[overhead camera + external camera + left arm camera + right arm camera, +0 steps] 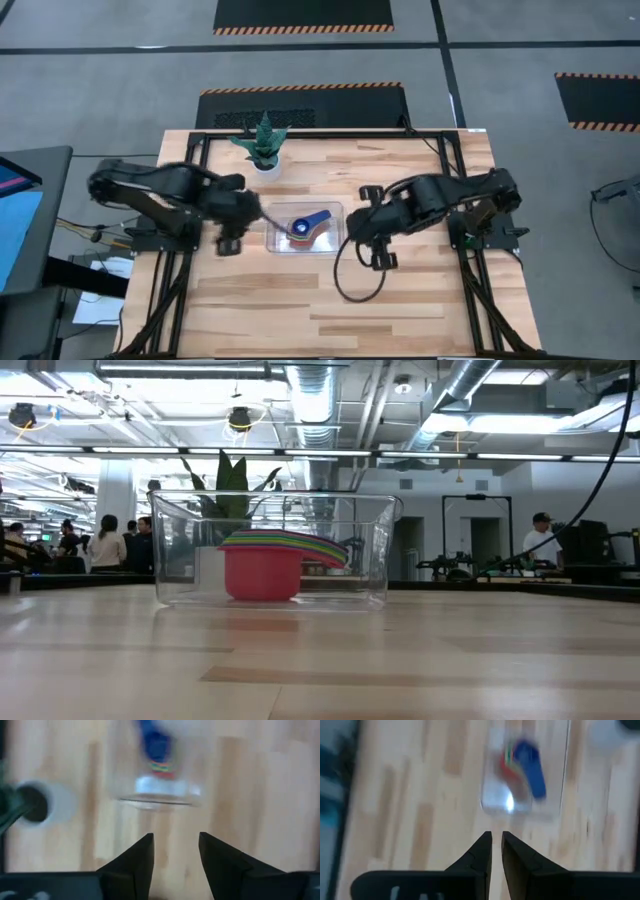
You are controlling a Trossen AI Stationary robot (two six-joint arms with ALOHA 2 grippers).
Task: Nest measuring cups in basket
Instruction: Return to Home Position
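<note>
The left end effector (pixel 175 851) hangs over the counter (pixel 400 310) just beside the left short end of the clear basket (pixel 380 550). Its two fingers stand released, with a plain gap between them, and they hold and touch nothing. The right end effector (pixel 496 847) hangs near the basket's right end. Its fingers are clenched to a thin slit, and it too is empty.

The basket stands at the middle of the counter, apart from both arms. Inside it the measuring cups (pixel 265 565) sit nested in one stack. The red cup (pixel 262 578) is at the bottom, coloured rims are layered above it, and the dark blue cup (pixel 308 222) is on top with its handle angled toward the right. A white plant pot (pixel 265 165) stands on the counter behind the basket. People (pixel 105 545) stand far off in the room.
</note>
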